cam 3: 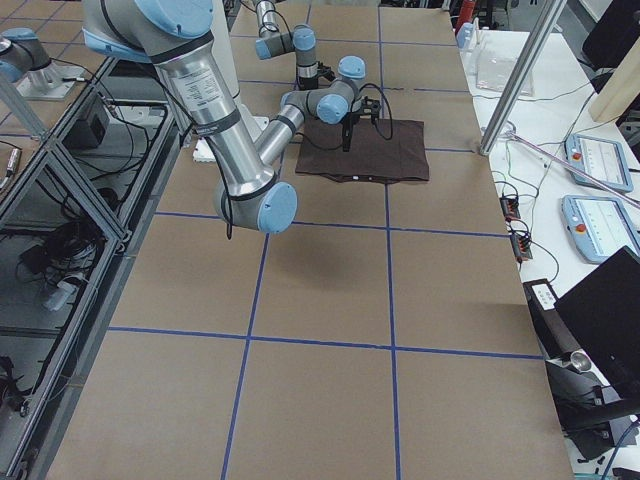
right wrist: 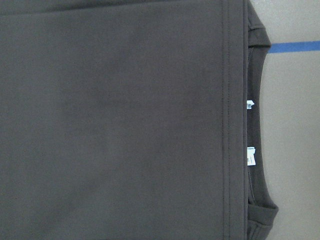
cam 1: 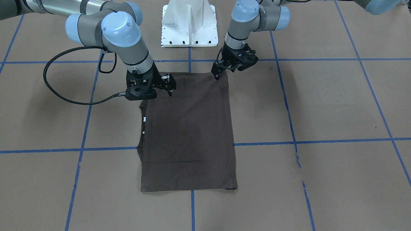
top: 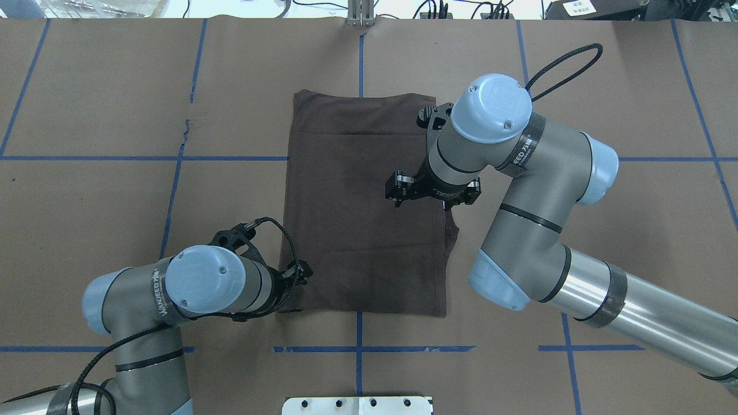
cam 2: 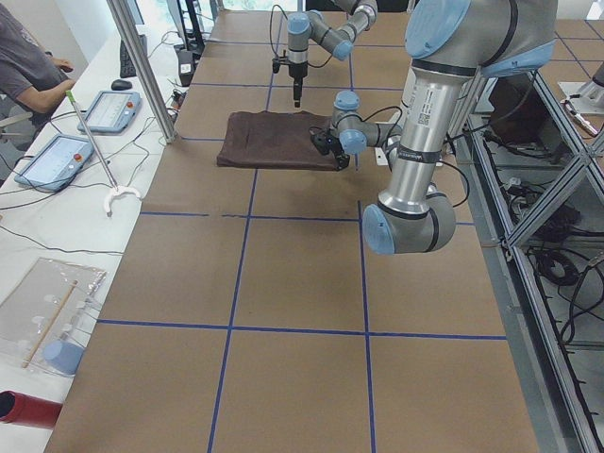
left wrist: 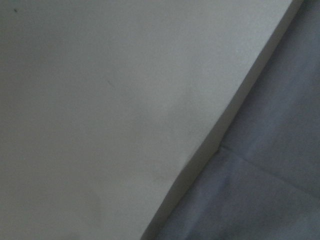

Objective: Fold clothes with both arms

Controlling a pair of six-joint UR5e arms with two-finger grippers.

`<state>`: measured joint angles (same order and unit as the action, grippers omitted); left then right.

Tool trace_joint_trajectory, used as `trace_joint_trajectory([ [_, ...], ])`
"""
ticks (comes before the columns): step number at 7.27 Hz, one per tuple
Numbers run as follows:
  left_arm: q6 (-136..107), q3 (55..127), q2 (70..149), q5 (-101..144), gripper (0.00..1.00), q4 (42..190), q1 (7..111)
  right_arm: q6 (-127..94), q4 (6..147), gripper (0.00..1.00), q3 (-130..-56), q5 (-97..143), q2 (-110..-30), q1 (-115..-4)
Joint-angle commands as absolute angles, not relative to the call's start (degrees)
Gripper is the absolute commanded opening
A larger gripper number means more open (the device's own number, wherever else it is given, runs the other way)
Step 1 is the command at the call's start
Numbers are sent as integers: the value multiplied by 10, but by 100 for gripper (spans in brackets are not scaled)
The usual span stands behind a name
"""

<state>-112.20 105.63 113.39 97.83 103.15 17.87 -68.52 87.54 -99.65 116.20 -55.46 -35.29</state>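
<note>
Table point(top: 115, 230): brown paper with a blue tape grid, and the shirt lies at its middle.
T-shirt point(top: 357, 230): folded to a flat rectangle, with its long axis running away from the robot's base.
Left gripper point(cam 1: 218, 74): at the shirt's near left corner, touching it or just above. I cannot tell whether it is closed on cloth.
Right gripper point(top: 396, 190): hovers over the shirt's right half at about mid-length, inside the edge. Its fingers look parted and hold nothing.
Near right corner point(top: 443, 314): lies back toward the base from the right gripper. Judged from this, a fold along the long axis needs that arm to reach it, since the left one is nearer its own corner.
Collar point(right wrist: 257, 150): peeks out along the right long edge.
Tags point(right wrist: 250, 105): two, white, inside the collar.
</note>
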Motion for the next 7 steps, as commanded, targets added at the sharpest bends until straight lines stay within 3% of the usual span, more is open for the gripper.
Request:
trace_joint_trajectory([
  [1,-1126,1042,1146,976,89,1032,177,-686,875,100,-997,1162,-555,-352],
  [7,-1126,1042,1142,976,85,1031,176,-685,875,100,-997,1163,-555,-352],
])
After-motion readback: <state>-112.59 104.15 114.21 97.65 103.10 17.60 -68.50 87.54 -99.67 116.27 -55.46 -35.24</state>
